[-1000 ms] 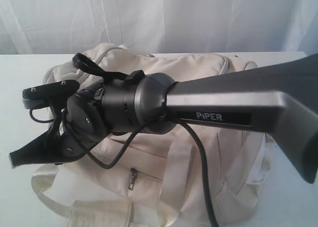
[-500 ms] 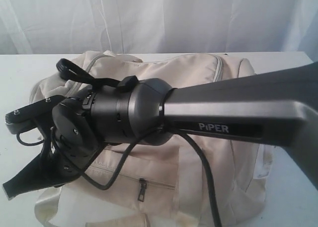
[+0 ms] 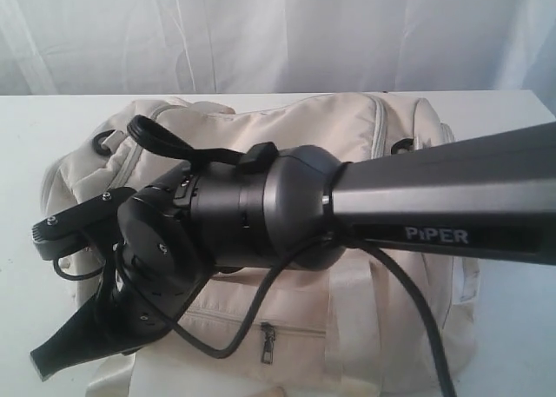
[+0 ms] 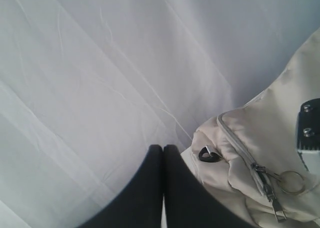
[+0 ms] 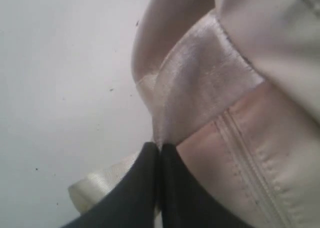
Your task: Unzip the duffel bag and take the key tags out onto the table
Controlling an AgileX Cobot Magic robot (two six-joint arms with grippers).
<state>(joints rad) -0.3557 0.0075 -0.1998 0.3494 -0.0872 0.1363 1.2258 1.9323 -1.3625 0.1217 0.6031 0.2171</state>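
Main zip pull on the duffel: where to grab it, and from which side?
Probably the flat metal pull tab, not the slider: it hangs loose at the bag's end near the black D-ring. Come in from that end of the duffel bag, pincer jaws across the tab's flat faces, so the pull runs along the zip.

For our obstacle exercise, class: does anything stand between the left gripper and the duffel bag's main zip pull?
Nothing visible does. In the left wrist view the shut left gripper sits off the end of the duffel bag. Only the bag's own fabric and a black D-ring lie near the way to the zip pull.
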